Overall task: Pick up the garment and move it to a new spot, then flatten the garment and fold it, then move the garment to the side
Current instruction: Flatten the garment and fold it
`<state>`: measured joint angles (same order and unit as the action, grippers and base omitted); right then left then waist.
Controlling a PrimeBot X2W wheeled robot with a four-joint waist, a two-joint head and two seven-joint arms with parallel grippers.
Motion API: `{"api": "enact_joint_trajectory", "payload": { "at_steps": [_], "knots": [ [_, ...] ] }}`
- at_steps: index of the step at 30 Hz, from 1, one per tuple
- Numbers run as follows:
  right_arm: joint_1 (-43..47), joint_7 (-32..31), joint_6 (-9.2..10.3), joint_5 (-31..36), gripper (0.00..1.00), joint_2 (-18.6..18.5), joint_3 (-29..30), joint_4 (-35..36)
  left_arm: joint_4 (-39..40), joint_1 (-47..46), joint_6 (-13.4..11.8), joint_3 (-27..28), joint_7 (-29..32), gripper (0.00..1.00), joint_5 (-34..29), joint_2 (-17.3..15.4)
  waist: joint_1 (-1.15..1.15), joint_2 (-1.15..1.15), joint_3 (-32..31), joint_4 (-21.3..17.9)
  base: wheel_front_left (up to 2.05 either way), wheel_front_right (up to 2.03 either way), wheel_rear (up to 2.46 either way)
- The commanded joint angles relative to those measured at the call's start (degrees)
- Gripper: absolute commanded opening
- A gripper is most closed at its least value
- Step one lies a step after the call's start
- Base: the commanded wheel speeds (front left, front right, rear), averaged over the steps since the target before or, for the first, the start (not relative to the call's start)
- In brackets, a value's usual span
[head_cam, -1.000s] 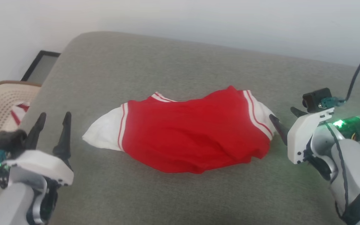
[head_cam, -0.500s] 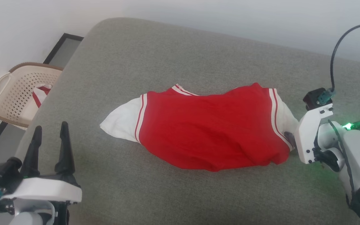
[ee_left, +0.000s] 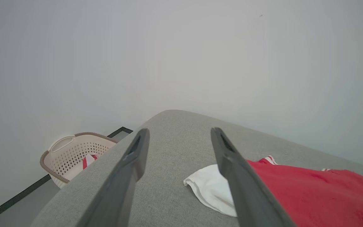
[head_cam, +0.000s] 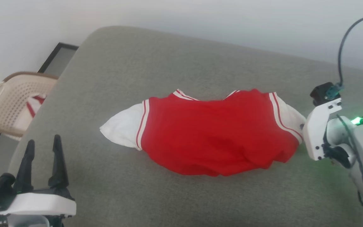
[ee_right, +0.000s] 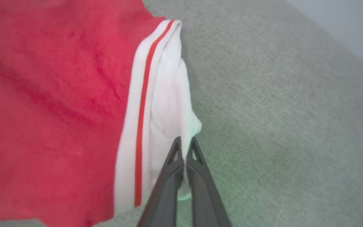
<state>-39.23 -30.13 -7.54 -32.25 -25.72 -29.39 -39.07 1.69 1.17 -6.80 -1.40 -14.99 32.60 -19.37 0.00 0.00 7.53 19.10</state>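
Beige perforated plastic forms the basket [head_cam: 5, 101] on the floor off the left edge of the grey cushion [head_cam: 156, 63]. A white cloth with red stripes [head_cam: 30, 107] lies inside it.

At the cushion's near left corner the left gripper [head_cam: 43, 142] hovers with its two dark fingers spread wide. They point toward the far edge, hold nothing, and are well apart from the fabric.

The garment [head_cam: 213, 135] lies rumpled across the middle of the cushion. Its red body is bunched along the near hem, and its striped collar faces the far edge. One white sleeve [head_cam: 121, 127] trails out flat toward the left edge.

At the garment's right end, the other white sleeve [ee_right: 169, 104], bordered by a red stripe, is folded up on itself. The right gripper [ee_right: 186, 140] has its fingers pressed together there, pinching the sleeve's outer edge just above the cushion. A green light [head_cam: 356, 120] glows on the right arm, and a black cable [head_cam: 342, 53] arcs up from its wrist.
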Motion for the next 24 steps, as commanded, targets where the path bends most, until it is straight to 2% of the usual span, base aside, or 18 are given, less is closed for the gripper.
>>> {"api": "enact_joint_trajectory", "payload": {
  "at_steps": [1,9,16,20,24],
  "knots": [
    [0.25,0.55,0.1,-0.15,0.0,-0.58,0.02,0.39,0.1,0.81,0.3,0.34,-0.26,1.0,-0.21,0.01,0.0,0.0,-0.92,-0.99,0.0,0.0,0.0],
    [3.0,0.94,0.1,-0.18,0.0,-5.42,1.87,3.65,1.2,3.72,0.49,2.13,-0.09,1.0,-0.78,-1.4,0.0,0.0,-3.8,-5.05,0.0,0.0,0.0],
    [7.61,-0.73,0.1,0.02,0.0,-10.39,6.65,6.99,2.76,5.75,0.2,2.88,0.76,1.0,-0.37,-2.7,0.0,0.0,-5.4,-8.17,0.0,0.0,0.0],
    [12.18,-1.9,0.1,-0.83,0.0,-10.91,10.45,8.21,3.21,6.43,0.01,3.09,1.21,1.0,-0.14,-3.11,0.0,0.0,-5.6,-9.5,0.0,0.0,0.0],
    [16.83,-1.13,0.1,-0.55,0.0,-9.57,14.19,8.13,3.29,6.73,0.06,3.02,1.52,1.0,0.22,-3.19,0.0,0.0,-5.35,-10.43,0.0,0.0,0.0]
  ]
}}
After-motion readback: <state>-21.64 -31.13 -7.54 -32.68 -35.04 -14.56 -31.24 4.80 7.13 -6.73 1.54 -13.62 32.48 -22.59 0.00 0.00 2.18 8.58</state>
